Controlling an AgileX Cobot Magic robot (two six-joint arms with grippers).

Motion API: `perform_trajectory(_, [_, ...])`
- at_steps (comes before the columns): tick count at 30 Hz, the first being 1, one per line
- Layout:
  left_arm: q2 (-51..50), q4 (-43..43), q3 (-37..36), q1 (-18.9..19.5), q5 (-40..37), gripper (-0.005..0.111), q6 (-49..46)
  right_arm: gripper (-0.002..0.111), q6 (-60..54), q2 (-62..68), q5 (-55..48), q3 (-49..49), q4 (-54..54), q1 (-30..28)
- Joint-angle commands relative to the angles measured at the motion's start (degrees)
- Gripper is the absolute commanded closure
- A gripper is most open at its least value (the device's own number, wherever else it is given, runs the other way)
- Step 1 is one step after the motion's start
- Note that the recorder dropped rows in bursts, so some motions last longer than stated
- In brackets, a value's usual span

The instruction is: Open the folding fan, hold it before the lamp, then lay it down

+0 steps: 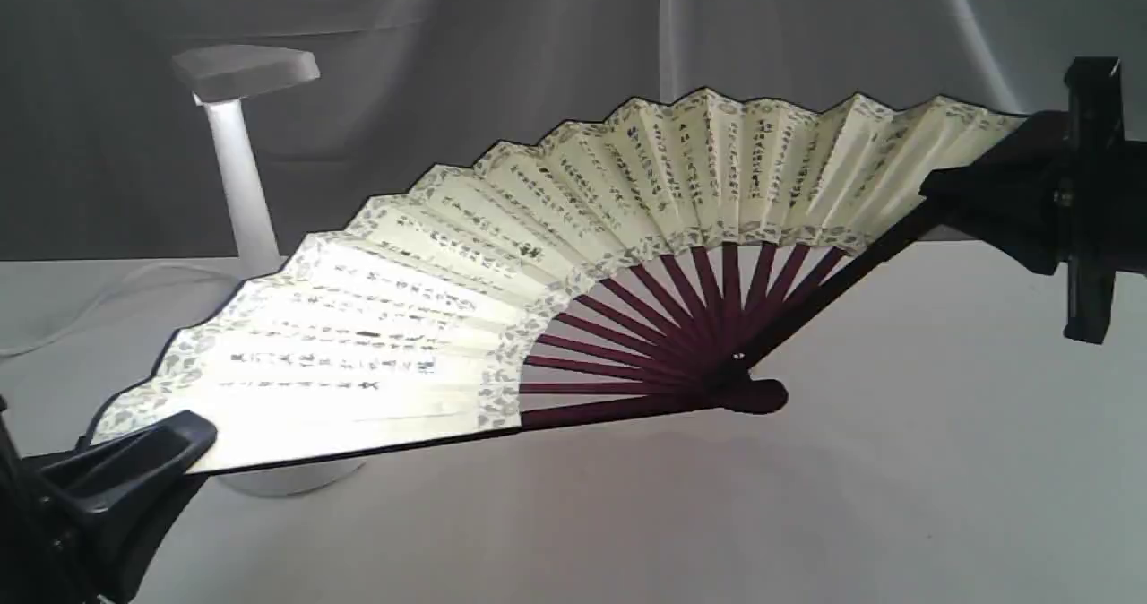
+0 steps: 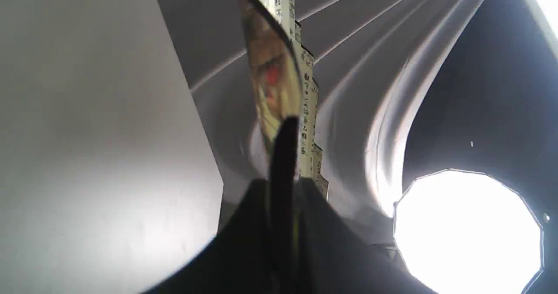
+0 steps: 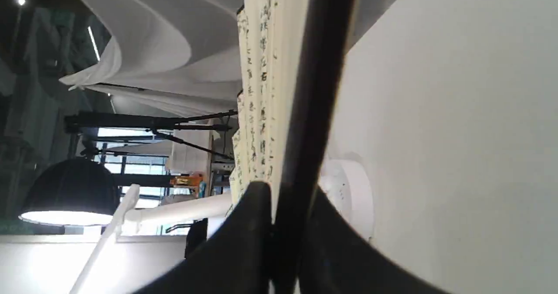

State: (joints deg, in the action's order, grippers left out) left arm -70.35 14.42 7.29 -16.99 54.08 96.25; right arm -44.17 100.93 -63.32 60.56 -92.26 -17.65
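The fan (image 1: 502,254) spreads open across the frame's middle, before the lamp (image 1: 242,174) at upper left. Left fingers (image 1: 134,465) clamp its lower-left edge, right fingers (image 1: 990,192) its upper-right guard.

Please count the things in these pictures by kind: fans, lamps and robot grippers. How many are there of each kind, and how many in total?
folding fan: 1
lamp: 1
grippers: 2 (left gripper, right gripper, each shut on one end of the open fan)
total: 4
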Motion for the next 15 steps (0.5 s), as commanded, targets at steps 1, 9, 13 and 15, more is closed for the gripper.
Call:
perform_trajectory(1, [-3.44, 0.7, 1.98, 0.11, 2.03, 0.107, -0.36, 0.108, -3.31, 1.31, 2.22, 0.25, 1.86, -0.52])
perform_trajectory(9, [-11.06, 2.92, 5.08, 0.11, 4.68, 0.107, -0.36, 0.108, -3.73, 4.34, 5.19, 0.25, 1.72, -2.01])
perform_trajectory(13, [-14.76, 3.44, 6.75, 0.11, 6.03, 0.107, -0.22, 0.108, -3.86, 5.85, 5.41, 0.25, 2.24, -3.85])
perform_trajectory(15, [-16.56, 4.39, 8.1, 0.11, 6.14, 0.107, -0.22, 0.108, -3.98, 6.35, 5.4, 0.25, 2.32, -4.51])
